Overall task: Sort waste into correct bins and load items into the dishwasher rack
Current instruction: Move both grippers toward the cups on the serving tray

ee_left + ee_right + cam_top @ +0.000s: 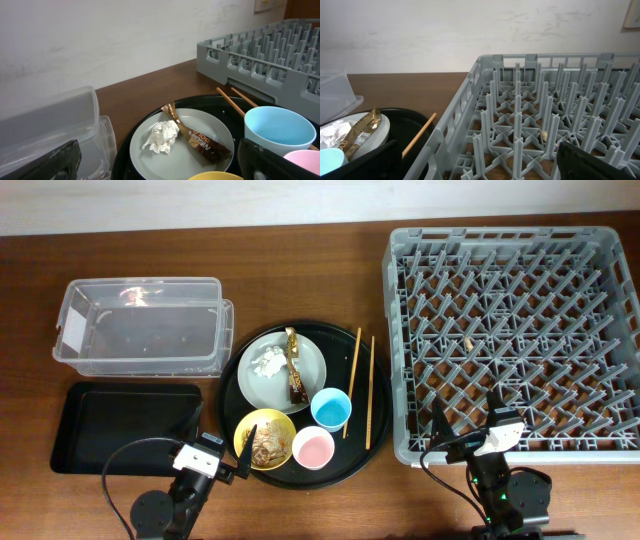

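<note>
A grey plate (262, 385) on a round black tray holds a crumpled white tissue (268, 363) and a brown-and-gold wrapper (294, 367). Both also show in the left wrist view, the tissue (161, 136) and the wrapper (197, 140). A yellow bowl (248, 430) holds beige food scraps (267, 443). A blue cup (330, 408), a pink cup (313, 448) and two chopsticks (355, 380) lie beside them. The grey rack (515, 340) stands at the right. My left gripper (160, 167) is open and empty at the bowl's near side. My right gripper (480, 162) is open and empty over the rack's near-left corner.
The clear box (140, 325) stands at the back left, with the shallow black tray (120, 425) in front of it. The round black tray (385, 420) touches the rack's left side. A small beige scrap (468, 340) lies inside the rack.
</note>
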